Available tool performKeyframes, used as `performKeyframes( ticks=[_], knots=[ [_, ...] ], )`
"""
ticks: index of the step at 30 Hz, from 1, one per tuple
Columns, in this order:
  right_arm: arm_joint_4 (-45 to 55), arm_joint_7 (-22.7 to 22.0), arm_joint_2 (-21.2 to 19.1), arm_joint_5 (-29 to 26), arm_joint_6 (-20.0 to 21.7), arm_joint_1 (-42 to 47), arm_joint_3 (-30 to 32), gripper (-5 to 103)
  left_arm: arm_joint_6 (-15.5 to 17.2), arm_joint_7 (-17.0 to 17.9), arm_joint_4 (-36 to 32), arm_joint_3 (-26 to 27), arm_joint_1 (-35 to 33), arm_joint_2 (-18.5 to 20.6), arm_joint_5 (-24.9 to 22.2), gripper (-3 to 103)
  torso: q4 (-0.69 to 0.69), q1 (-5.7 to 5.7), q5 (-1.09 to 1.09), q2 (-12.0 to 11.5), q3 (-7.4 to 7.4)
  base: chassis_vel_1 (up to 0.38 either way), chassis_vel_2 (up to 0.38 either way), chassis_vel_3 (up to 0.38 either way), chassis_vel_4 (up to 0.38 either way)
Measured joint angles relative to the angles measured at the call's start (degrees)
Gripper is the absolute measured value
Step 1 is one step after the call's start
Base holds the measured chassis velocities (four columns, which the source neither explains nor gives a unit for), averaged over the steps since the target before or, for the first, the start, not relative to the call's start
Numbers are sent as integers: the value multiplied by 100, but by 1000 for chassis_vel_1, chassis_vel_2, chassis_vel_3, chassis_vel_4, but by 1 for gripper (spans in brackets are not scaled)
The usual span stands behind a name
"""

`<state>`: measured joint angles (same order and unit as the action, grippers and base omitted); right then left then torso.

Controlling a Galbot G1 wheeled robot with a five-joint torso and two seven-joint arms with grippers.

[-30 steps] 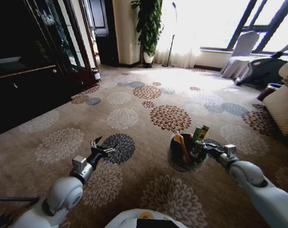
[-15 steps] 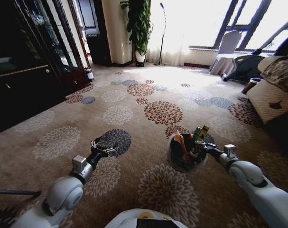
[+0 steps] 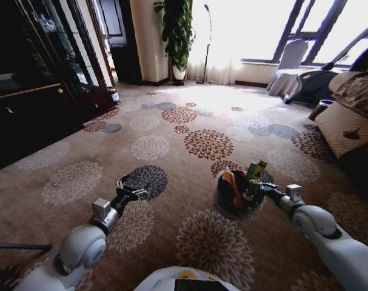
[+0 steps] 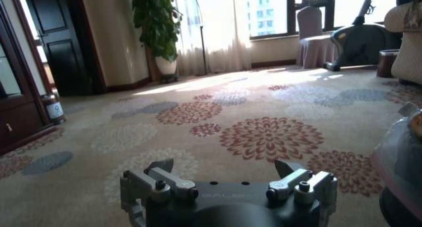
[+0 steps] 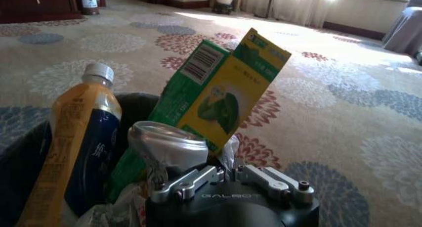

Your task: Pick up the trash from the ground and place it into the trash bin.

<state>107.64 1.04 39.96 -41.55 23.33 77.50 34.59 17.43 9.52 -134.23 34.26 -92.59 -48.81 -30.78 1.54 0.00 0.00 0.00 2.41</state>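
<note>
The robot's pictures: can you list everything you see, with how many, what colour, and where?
Round dark trash bin with grey bag liner: one, on the carpet by the right hand.
Orange-labelled plastic bottle with white cap: one, standing in the bin.
Green-and-yellow cardboard carton: one, sticking up out of the bin.
Crushed silver can: one, at the right hand's fingers, over the bin.
Flower-patterned beige carpet: covers the floor.
Tall green potted plant: one, by the far wall.
Dark wooden cabinet: one, along the left.
Small dark-red bin with white label: one, beside the cabinet.
Left hand: open, empty, above the carpet.
Right hand: at the bin's rim.
</note>
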Motion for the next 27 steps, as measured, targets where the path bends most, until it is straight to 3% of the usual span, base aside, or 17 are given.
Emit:
performKeyframes(
  ticks=[27],
  knots=[
    [0,0,0,0,4,0,0,2,0,0,0,0,0,0,0,100,0,0,0,0,0,0,0,0,0]
  ],
)
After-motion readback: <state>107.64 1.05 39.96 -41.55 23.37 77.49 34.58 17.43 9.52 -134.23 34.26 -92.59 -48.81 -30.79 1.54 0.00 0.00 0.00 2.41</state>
